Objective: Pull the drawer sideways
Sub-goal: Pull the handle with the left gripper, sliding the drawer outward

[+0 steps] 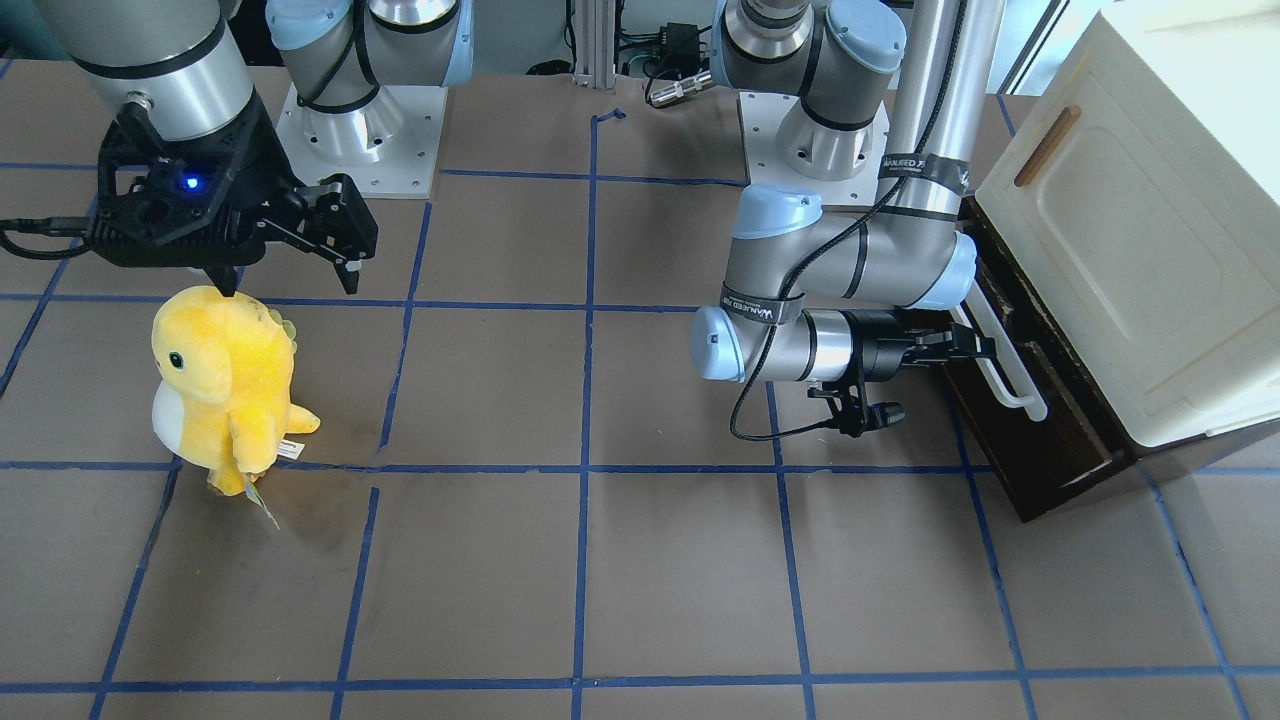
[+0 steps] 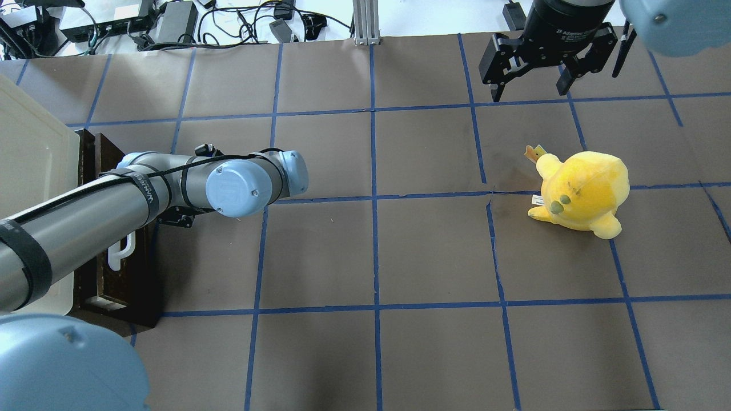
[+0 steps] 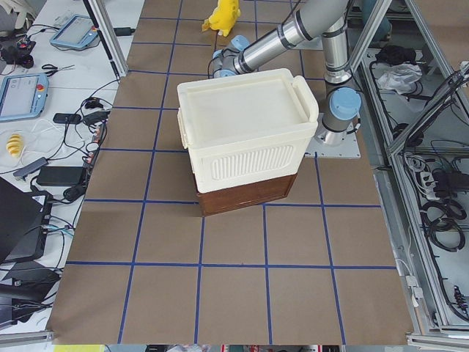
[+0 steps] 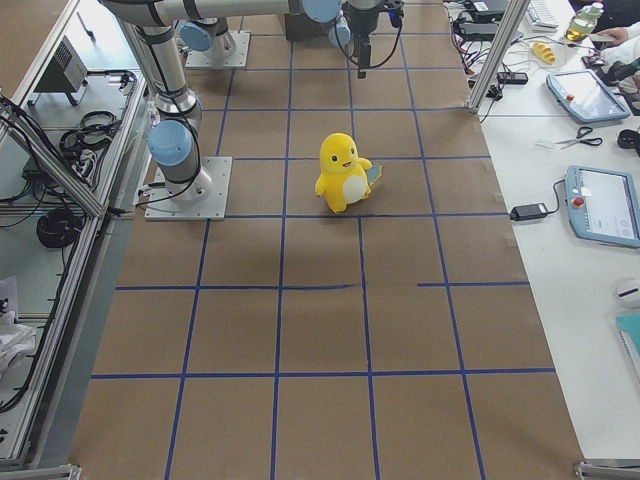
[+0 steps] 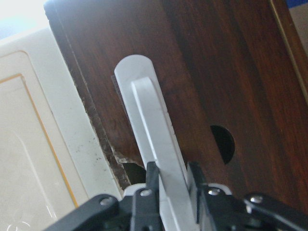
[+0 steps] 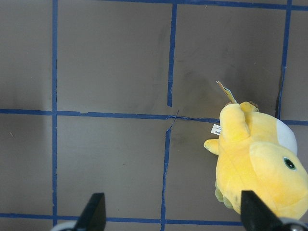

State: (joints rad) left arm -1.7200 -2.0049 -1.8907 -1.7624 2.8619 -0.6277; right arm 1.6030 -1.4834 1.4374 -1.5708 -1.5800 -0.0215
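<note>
Drawer [image 1: 1045, 445] held by its white bar handle [image 5: 147, 120] in left gripper [image 5: 172, 179], fingers clenched on bar from both sides. Set low under cream-white cabinet [image 1: 1130, 230], at table's [image 1: 680, 560] left end. Well apart, right gripper [image 1: 288, 278] spread wide, empty, hanging near yellow plush toy [image 1: 225, 385].

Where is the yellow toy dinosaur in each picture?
Front-facing: yellow toy on the left side.
Overhead: toy on the right side.
Exterior left: toy at the top edge, far away.
Exterior right: toy in the upper middle.
Left wrist: not in it.
Right wrist: toy at the bottom right.
Shared landmark: the blue tape cross beside it.
</note>
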